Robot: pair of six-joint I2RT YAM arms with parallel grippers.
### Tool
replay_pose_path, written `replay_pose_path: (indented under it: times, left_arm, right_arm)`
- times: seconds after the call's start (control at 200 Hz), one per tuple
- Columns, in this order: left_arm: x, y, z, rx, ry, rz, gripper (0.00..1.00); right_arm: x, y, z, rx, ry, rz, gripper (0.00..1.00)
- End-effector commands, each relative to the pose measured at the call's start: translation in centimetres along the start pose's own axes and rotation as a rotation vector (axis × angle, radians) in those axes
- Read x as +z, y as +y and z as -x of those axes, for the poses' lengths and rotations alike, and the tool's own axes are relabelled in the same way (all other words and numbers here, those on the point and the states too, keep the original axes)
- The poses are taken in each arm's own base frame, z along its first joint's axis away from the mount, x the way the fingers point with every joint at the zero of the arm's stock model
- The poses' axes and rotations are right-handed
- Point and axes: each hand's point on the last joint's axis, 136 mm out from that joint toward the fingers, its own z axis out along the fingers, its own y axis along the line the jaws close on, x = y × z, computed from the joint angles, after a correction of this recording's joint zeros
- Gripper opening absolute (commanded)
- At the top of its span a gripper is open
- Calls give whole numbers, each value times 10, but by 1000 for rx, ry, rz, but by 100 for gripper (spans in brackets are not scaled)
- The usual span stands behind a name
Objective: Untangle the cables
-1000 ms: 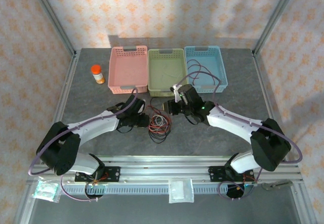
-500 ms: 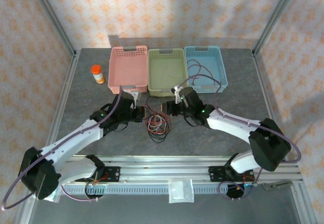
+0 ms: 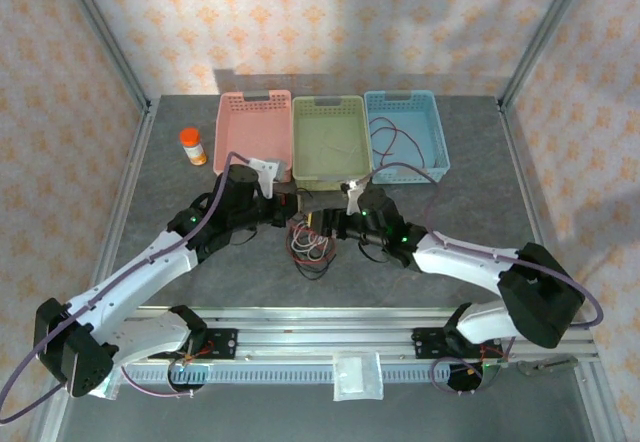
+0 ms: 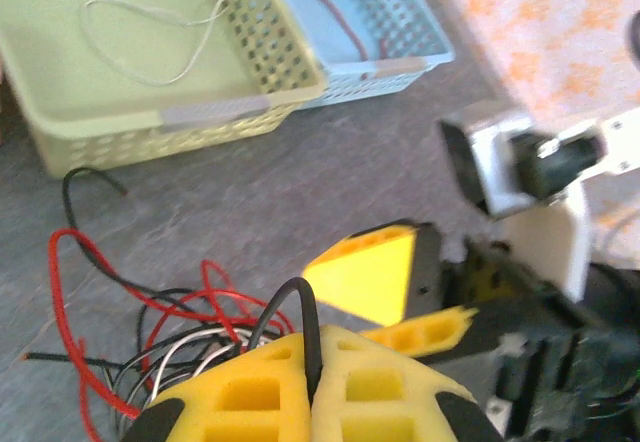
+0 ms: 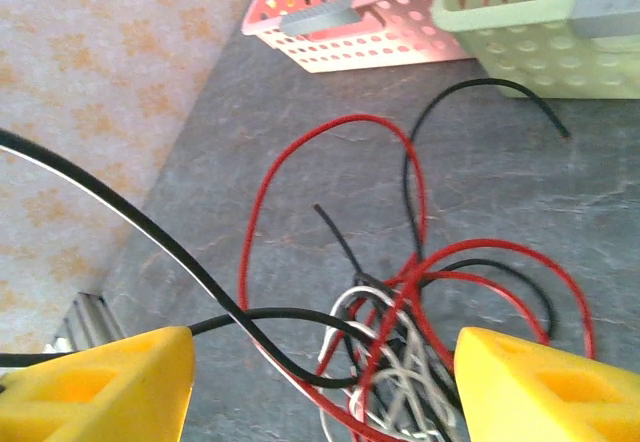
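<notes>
Cables (image 3: 312, 245) still tangled; left gripper (image 4: 312, 367) now clenched on black strand (image 4: 298, 302); right gripper (image 5: 320, 377) has spread wide over them; pull-apart likely next.

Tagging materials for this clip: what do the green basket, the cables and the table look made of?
Green basket: moulded plastic, matte, by its perforated walls.
Cables: thin wire in smooth red, black or white sleeving, likely plastic; they bend loosely.
Table: dark grey, stone-patterned, matte; probably a laminate or mat.
</notes>
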Motion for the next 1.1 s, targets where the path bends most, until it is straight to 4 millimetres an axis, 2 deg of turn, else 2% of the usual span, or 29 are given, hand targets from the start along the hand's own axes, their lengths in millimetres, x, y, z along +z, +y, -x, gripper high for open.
replay_pose_path:
  times: [0.0,0.205,0.471,0.641,0.756,0.876,1.096]
  left_arm:
    - [-7,-29,15,53,-29,-105,0]
    - [-7,-40,15,72,-1,-141,0]
    - [-16,-65,26,113,-10,-207,0]
    - [-30,-78,42,130,-48,-231,0]
    - [-41,-90,58,144,-87,-250,0]
    - [-55,-102,77,165,-129,-264,0]
    - [-79,-117,109,195,-213,-248,0]
  right_arm:
    - [-2,13,18,10,-78,41,70]
    - [-1,25,31,6,-115,79,70]
    - [12,17,40,57,-150,44,70]
    - [17,-18,31,86,-146,-111,68]
    - [23,-47,10,111,-89,-220,67]
    - [23,-62,-8,139,-58,-254,67]
    - [17,-82,-23,163,-42,-318,67]
